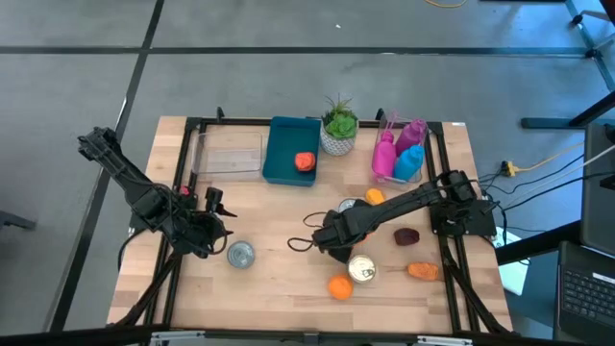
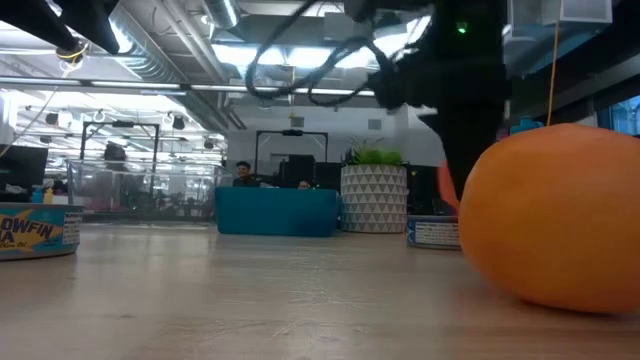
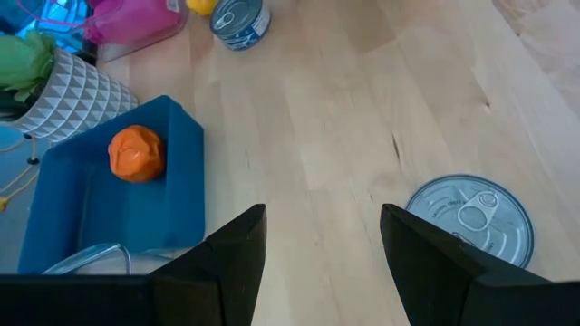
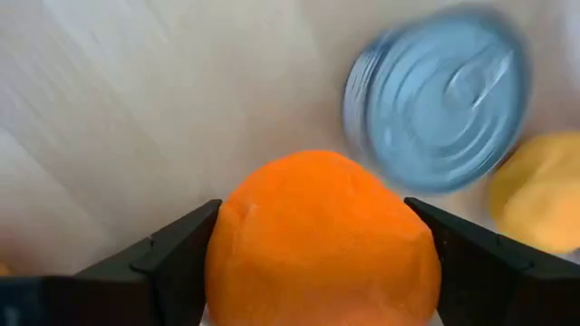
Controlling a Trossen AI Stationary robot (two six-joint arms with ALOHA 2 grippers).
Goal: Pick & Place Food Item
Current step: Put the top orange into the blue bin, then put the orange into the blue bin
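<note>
Clamping down now: the right gripper point(image 1: 328, 236) sits at centre frame in the high view, its fingers point(image 4: 172, 261) pressed against both sides of an orange fruit point(image 4: 322, 237). Just past it in the right wrist view lie a silver can point(image 4: 437, 100) and a yellow item point(image 4: 539, 190).

A second orange point(image 1: 339, 286) rests near the table's lower edge, with another can point(image 1: 361, 269) touching or just beside it, and an orange-red piece point(image 1: 422, 271) and a dark red one point(image 1: 406, 235) to the right.

The blue bin point(image 1: 279, 159) sits at the upper middle by the back rail, already holding an orange lump point(image 1: 305, 160). Bare wood lies between the gripper and the bin.

At lower left, the left gripper point(image 1: 213, 227) waits with its fingers point(image 3: 231, 258) spread apart and nothing between them, and a lone can point(image 1: 240, 254) is near.
</note>
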